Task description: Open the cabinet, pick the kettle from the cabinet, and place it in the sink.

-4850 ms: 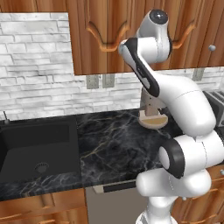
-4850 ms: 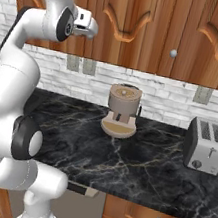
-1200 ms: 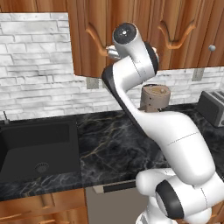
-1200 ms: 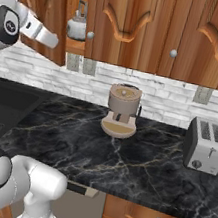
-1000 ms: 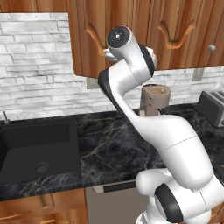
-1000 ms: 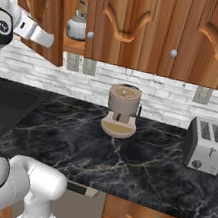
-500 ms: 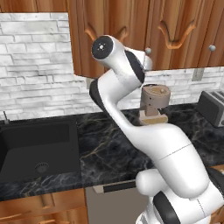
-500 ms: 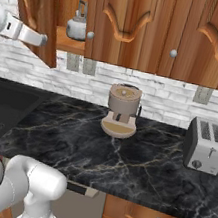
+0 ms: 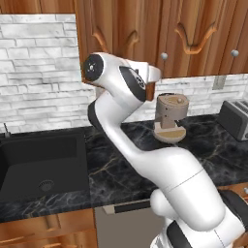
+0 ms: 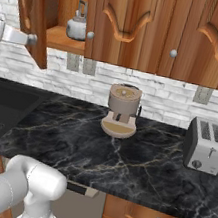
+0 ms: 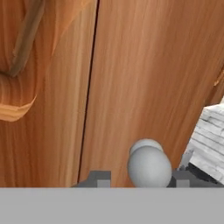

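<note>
The cabinet [image 10: 146,26] hangs above the counter with its leftmost door [image 10: 32,11] swung out toward me. Inside, on the wooden shelf, stands the small silver kettle [image 10: 76,24], upright, with its dark handle raised. My gripper [image 10: 26,39] is at that door's lower edge, open around its round silver knob [image 10: 33,40]. In the hand view the knob [image 11: 148,166] sits between my two fingertips [image 11: 98,178], close against the door's wood. The black sink [image 9: 43,160] lies low at the left, well below the hand.
A tan coffee machine with a round base [image 10: 122,111] stands mid-counter, and a silver toaster [image 10: 207,145] sits to the right. The black marble counter [image 10: 122,159] stretches between them. A thin faucet [image 9: 6,130] rises behind the sink. My white arm [image 9: 126,126] crosses the middle of the left base view.
The hand has moved left and outward with the knob, swinging the left door wider. More of the shelf and the kettle is exposed than before.
</note>
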